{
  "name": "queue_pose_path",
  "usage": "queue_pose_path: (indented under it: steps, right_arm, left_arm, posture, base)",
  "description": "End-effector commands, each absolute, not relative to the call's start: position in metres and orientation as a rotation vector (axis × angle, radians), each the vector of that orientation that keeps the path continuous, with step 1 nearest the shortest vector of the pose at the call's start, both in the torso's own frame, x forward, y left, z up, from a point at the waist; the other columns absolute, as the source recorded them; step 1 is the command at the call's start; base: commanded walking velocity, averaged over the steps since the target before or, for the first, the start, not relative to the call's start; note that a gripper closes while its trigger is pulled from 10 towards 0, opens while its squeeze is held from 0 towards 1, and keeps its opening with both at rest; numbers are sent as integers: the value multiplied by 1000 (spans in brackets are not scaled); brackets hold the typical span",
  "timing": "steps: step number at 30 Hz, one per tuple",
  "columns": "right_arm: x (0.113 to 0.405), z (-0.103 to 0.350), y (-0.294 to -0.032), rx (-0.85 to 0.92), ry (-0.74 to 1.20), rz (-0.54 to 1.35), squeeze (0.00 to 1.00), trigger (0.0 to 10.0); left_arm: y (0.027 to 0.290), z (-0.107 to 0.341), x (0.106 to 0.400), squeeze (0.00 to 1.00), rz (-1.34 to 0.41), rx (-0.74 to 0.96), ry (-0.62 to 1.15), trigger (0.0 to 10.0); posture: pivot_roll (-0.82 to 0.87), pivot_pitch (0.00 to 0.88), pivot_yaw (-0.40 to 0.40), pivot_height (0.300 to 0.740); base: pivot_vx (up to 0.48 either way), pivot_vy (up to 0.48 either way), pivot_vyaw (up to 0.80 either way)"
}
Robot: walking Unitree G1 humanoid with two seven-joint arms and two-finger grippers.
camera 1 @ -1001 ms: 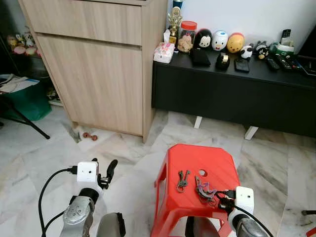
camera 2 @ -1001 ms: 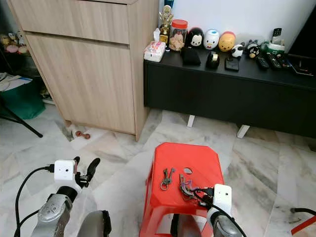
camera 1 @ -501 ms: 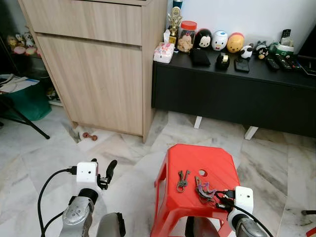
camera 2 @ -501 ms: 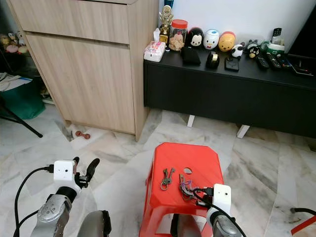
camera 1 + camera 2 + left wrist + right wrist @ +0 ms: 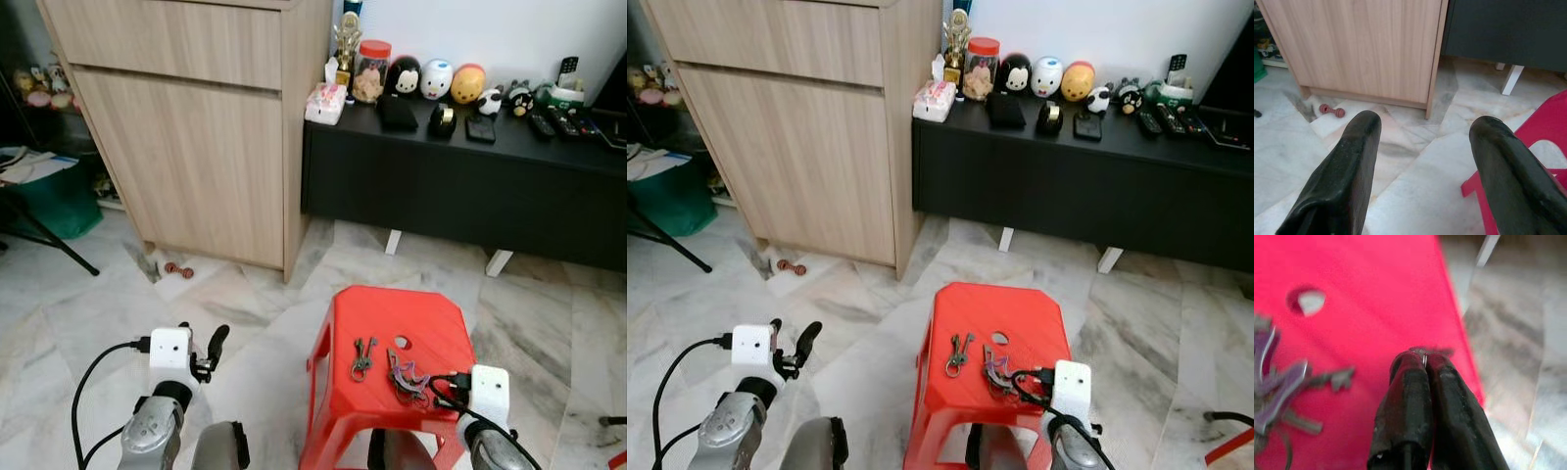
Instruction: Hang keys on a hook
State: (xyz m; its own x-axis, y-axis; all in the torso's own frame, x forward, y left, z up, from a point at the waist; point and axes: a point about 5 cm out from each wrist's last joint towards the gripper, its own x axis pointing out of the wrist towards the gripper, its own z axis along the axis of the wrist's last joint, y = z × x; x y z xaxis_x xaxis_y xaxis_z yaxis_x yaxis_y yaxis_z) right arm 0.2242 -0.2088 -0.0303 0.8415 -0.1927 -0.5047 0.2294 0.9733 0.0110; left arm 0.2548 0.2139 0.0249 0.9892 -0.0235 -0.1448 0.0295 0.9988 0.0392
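R gripper (image 5: 1425, 363) sits low over the red stool (image 5: 427, 308), near the stool's right edge, fingers pressed together w/ a thin bit of metal, seemingly a wire or ring, showing at the tips; can't tell what it belongs to. The purple-tagged key bunch (image 5: 406, 374) lies on the seat just beside that gripper, to its left, blurry in the wrist view but apart from the fingertips. A second, smaller set of keys (image 5: 362, 356) lies further left of the gripper on the same seat, w/ the stool's round hole (image 5: 402, 343) between the two bunches and a bit beyond them.

L gripper (image 5: 1422, 161) is well off to the left of the stool, held over the marble floor (image 5: 88, 313), fingers spread wide w/ nothing between them. Ahead of it stands the wooden cabinet (image 5: 196, 127), and a small red dumbbell-shaped toy (image 5: 1332, 110) lies on the floor by the cabinet's foot. Beyond the stool, a black low sideboard (image 5: 460, 186) carries a row of figurines, a jar and some remotes.
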Motion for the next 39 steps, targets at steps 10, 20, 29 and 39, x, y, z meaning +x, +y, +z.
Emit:
queue_pose_path:
  steps: [10,20,29,39]
  right_arm:
    - [241,13,-215,-145,226,-241,0,10000]
    - [248,24,-208,-110,170,-248,0,10000]
    - [249,28,-202,-72,159,-237,0,10000]
    - [249,31,-196,-45,145,-223,0,10000]
  left_arm:
    - [221,-3,237,0,10,48,276,10000]
    - [235,-41,206,0,102,26,509,10000]
    - [221,-58,188,0,23,-42,602,10000]
    - [237,-75,160,0,166,-74,742,10000]
  posture:
    - [40,27,-89,588]
    - [42,41,-85,588]
    - [41,52,-80,588]
    - [38,24,-79,588]
  base:
    - [0,0,0]
    - [0,0,0]
    - [0,0,0]
    - [0,0,0]
